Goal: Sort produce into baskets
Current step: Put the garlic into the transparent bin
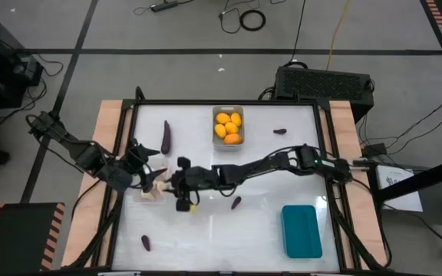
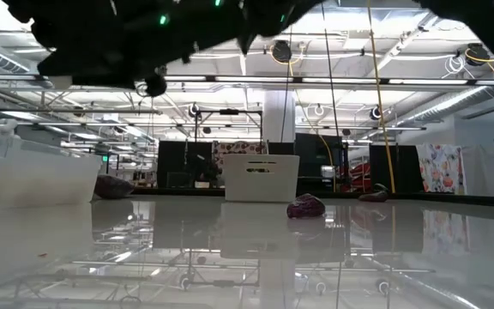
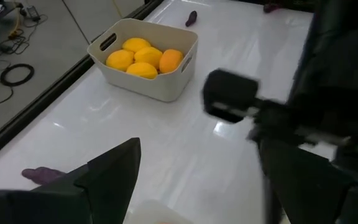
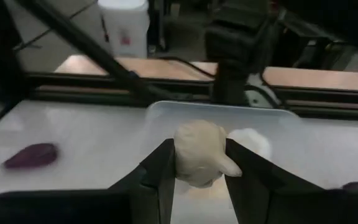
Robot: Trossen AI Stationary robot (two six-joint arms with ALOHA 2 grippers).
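My right gripper [image 4: 199, 171] is shut on a pale beige garlic bulb [image 4: 199, 160] at the near rim of the clear basket [image 4: 229, 121], which holds another white bulb [image 4: 250, 142]. In the high view it reaches across to the table's left [image 1: 169, 184]. My left gripper [image 1: 146, 170] is open beside the clear basket [image 1: 152, 192], touching nothing that I can see. The grey basket [image 1: 229, 126] holds several yellow-orange fruits [image 3: 143, 57]. The teal basket [image 1: 301, 230] stands at the near right. Dark purple eggplants lie on the table [image 1: 166, 138], [image 1: 236, 202], [image 1: 145, 243]. My right gripper pinches the garlic bulb's two sides [image 4: 180, 163] between its two fingers. The fingers come level from the table's right, pointing toward the clear basket. The bulb is lifted clear of the table, with its rounded top showing above the fingertips.
Another eggplant [image 1: 280, 131] lies at the far right of the white table top. One eggplant [image 4: 31, 155] lies beside the clear basket. The two arms stand close together at the table's left. Wooden boards [image 1: 107, 138] border the table on both sides.
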